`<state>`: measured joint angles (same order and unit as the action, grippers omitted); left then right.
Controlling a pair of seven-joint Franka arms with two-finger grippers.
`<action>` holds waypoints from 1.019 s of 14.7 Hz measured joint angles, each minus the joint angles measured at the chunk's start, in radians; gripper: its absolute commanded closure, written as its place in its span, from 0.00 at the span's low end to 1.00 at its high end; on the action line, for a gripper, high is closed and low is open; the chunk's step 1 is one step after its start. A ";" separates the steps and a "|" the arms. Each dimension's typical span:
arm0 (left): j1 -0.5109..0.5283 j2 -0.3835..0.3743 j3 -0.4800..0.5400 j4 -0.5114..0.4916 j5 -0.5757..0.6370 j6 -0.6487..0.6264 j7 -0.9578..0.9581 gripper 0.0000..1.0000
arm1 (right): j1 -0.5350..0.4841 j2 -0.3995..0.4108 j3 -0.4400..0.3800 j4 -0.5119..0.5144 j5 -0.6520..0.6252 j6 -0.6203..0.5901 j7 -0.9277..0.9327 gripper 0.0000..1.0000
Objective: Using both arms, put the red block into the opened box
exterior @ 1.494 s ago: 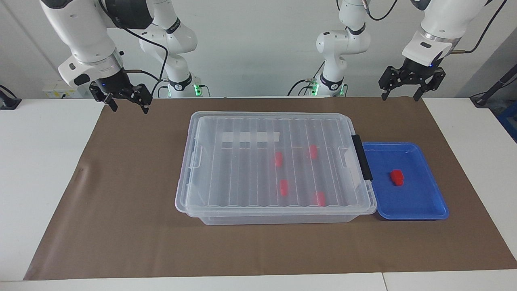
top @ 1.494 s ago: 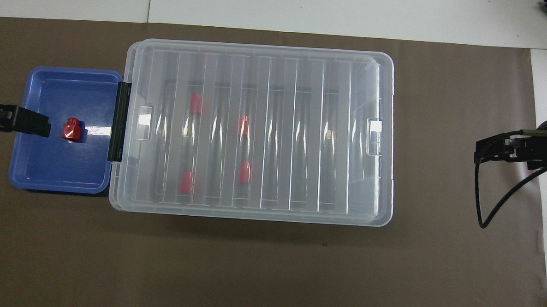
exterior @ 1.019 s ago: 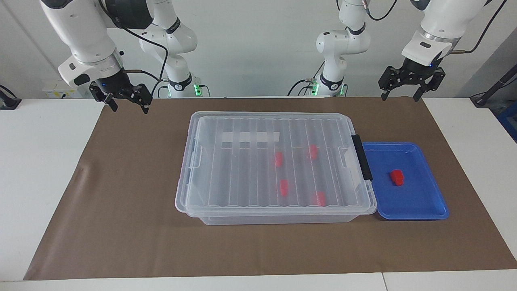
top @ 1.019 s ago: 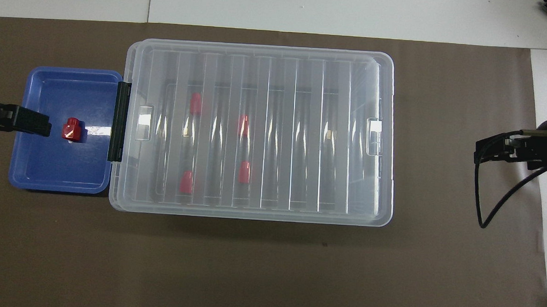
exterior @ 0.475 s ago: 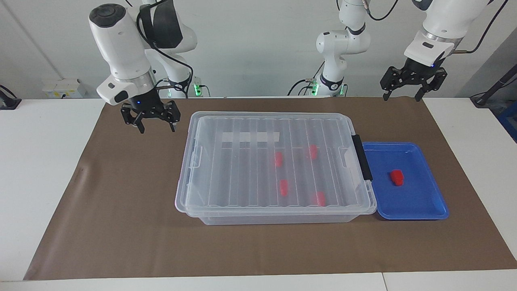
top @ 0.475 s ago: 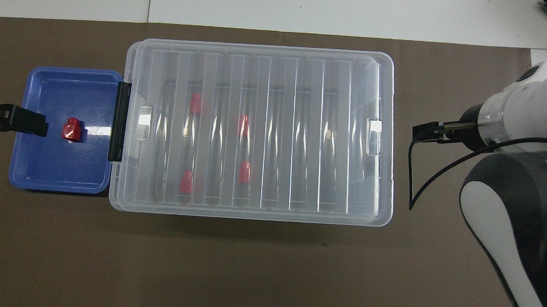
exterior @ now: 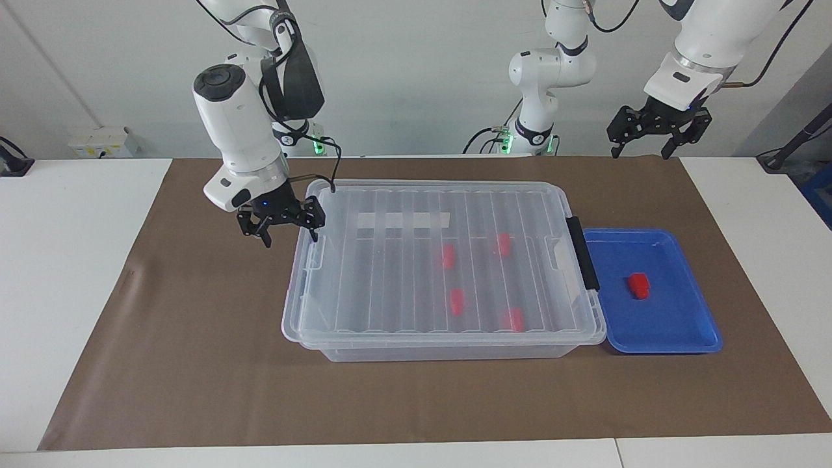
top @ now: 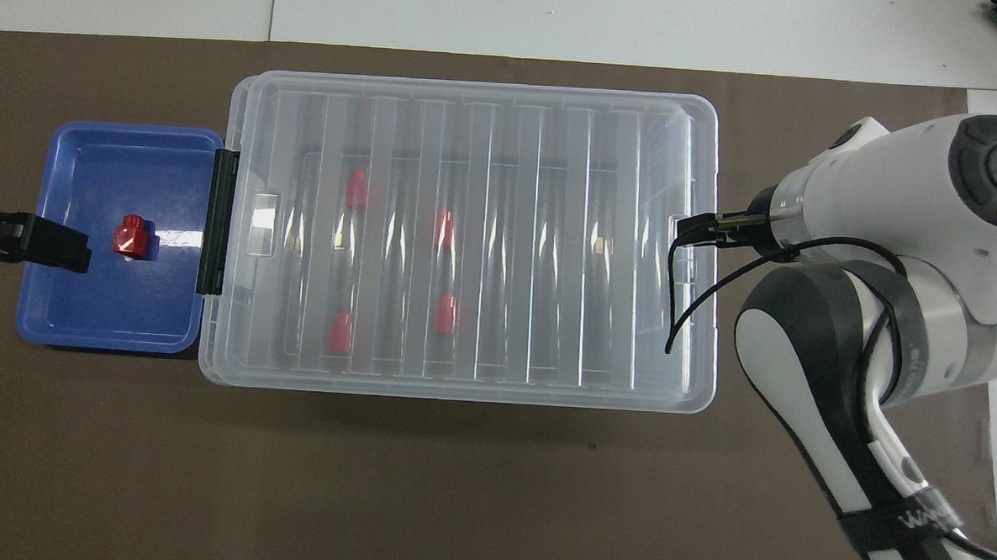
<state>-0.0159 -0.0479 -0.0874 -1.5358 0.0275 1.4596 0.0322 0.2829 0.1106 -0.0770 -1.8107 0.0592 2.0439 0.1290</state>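
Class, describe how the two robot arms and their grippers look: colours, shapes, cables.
Both arms are white, rounded segments with dark grey joints. Each ends in a black two-finger linkage gripper: right gripper, left gripper. Black cables loop beside each wrist.

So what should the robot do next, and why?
Probably the right gripper, open at the box's end toward the right arm, should dip a little to the lid's edge. The lid is on, so the red block in the blue tray cannot go in yet. The left gripper waits, open, raised over the mat near the tray.
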 measured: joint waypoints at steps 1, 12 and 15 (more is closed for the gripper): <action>0.001 -0.002 0.002 -0.009 0.000 0.027 -0.007 0.00 | 0.000 0.008 0.000 -0.004 0.000 0.016 0.000 0.00; 0.144 0.032 0.012 -0.373 0.000 0.642 0.133 0.00 | -0.007 0.068 -0.013 -0.012 -0.048 0.096 0.009 0.00; 0.171 0.078 0.013 -0.478 0.000 0.788 0.145 0.00 | -0.010 0.068 -0.013 -0.010 -0.091 0.097 0.009 0.00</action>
<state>0.1546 0.0299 -0.0747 -2.0134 0.0275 2.2479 0.1772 0.2725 0.1787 -0.0897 -1.8202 -0.0315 2.1411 0.1378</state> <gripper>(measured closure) 0.000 0.000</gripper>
